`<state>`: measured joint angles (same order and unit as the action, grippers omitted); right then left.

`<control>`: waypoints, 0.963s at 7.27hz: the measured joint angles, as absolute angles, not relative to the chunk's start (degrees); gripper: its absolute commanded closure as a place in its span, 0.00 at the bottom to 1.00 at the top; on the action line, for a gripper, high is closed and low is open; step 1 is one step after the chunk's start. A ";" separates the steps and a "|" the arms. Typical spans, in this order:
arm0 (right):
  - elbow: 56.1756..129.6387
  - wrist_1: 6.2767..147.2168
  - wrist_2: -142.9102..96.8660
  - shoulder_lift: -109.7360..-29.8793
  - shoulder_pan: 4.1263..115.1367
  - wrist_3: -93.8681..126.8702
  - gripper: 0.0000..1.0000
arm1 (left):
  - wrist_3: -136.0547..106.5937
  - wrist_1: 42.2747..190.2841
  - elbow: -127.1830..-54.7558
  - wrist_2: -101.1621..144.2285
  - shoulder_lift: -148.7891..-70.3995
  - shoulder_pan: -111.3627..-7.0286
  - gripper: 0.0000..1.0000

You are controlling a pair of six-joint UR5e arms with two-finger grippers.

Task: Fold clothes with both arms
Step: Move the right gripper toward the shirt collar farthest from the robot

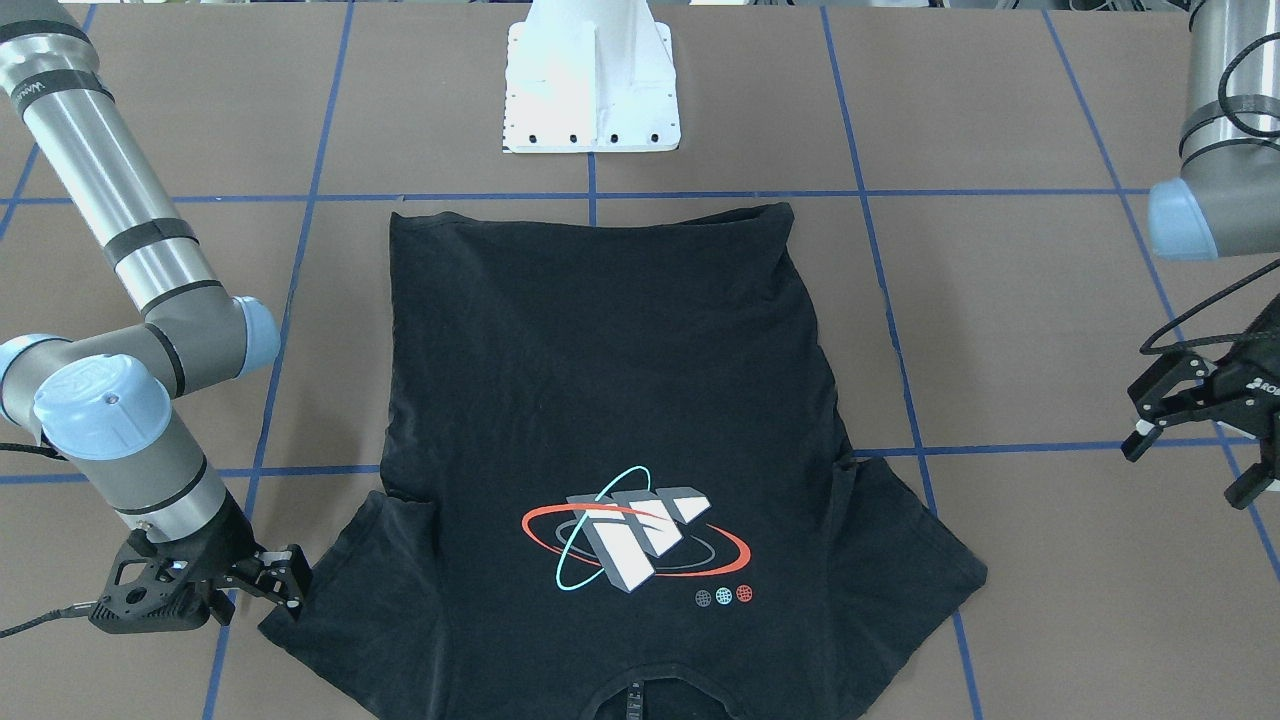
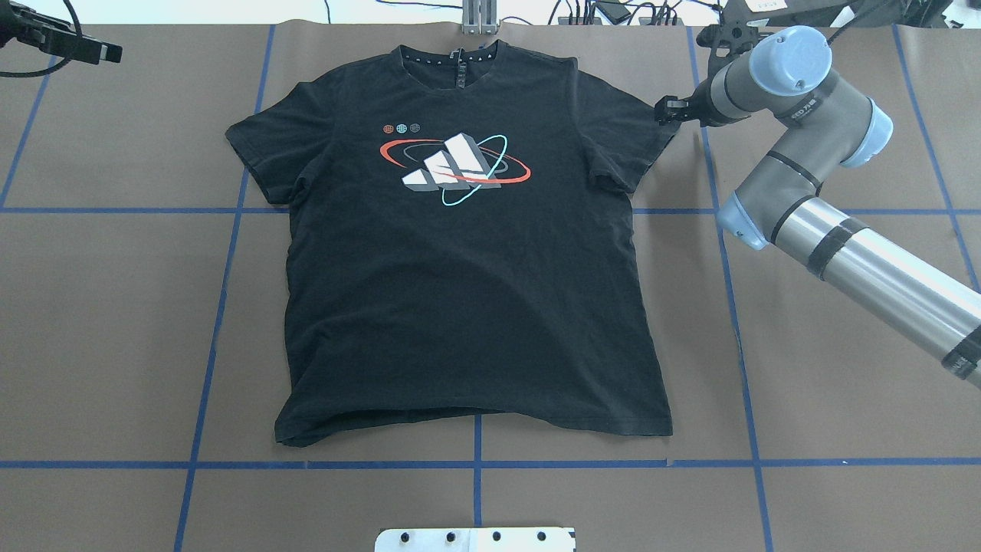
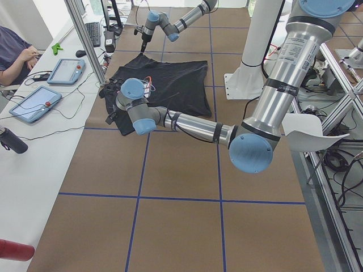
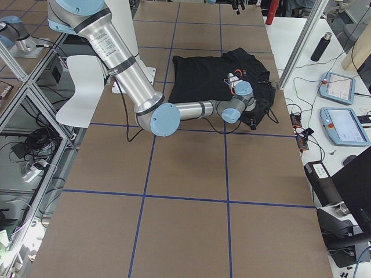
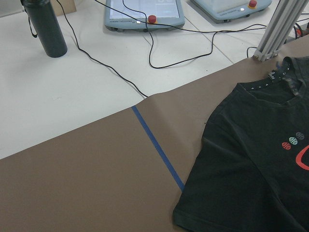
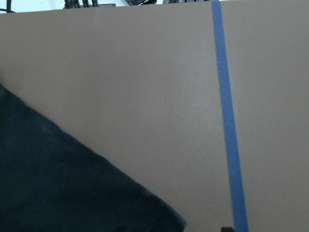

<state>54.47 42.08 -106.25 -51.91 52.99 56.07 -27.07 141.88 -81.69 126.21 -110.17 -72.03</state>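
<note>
The clothes are one black T-shirt (image 1: 600, 400) lying flat, graphic side up, collar toward the far table edge (image 2: 460, 291). My right gripper (image 1: 292, 582) sits low at the outer edge of one sleeve (image 2: 664, 110), its fingers still mostly open and no cloth between them. The right wrist view shows only that sleeve's edge (image 6: 58, 183) on brown table. My left gripper (image 1: 1195, 465) hangs open and empty well outside the other sleeve, near the far left corner (image 2: 107, 52). That sleeve and the collar (image 5: 251, 159) lie below it to one side.
The white pedestal base (image 1: 592, 80) stands at the robot's side of the table. Blue tape lines (image 2: 222, 307) grid the brown surface. Beyond the far edge are tablets (image 5: 145, 12), cables, a black bottle (image 5: 46, 26) and an aluminium post (image 5: 277, 29). A person (image 3: 14, 51) sits there.
</note>
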 measured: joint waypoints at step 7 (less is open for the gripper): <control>52.07 39.81 -106.14 -50.39 53.35 55.59 1.00 | -27.07 143.11 -81.66 126.21 -109.69 -72.07 0.00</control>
